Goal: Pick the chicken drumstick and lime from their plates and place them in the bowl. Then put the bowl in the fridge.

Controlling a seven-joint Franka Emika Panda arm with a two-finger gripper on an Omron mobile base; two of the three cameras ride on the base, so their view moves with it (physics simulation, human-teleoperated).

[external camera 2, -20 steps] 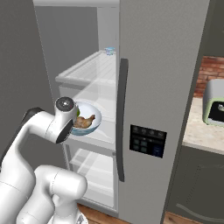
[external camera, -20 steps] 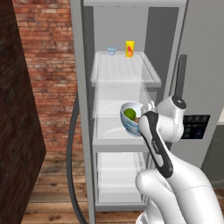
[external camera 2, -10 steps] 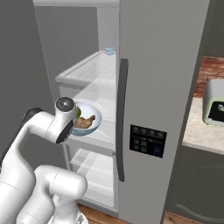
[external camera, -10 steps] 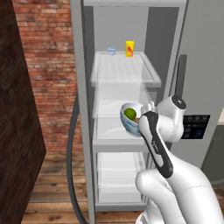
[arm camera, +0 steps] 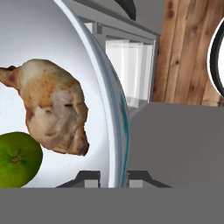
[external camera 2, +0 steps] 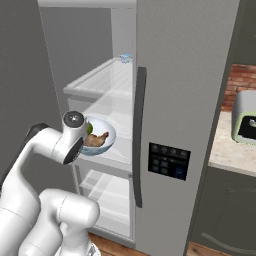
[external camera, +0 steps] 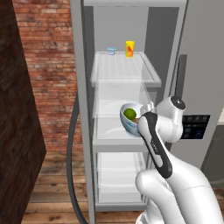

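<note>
My gripper [arm camera: 114,177] is shut on the rim of the pale blue-white bowl [arm camera: 114,109], one finger on each side of the wall. Inside the bowl lie the brown chicken drumstick [arm camera: 52,109] and the green lime [arm camera: 17,159], touching each other. I hold the bowl [external camera: 129,123] in the open fridge [external camera: 82,87], just above its middle shelf [external camera: 109,132]; the lime [external camera: 129,113] shows over the rim. From the right, the drumstick [external camera 2: 97,140] lies in the bowl [external camera 2: 106,144] beside my wrist. The plates are out of view.
A small glass cup [external camera: 111,51] and a yellow-orange carton [external camera: 130,48] stand at the back of the upper shelf. The fridge's right door [external camera 2: 185,75] is shut, with a long handle [external camera 2: 139,135] and a control panel [external camera 2: 169,161]. A curved door handle [external camera: 72,153] hangs at the left.
</note>
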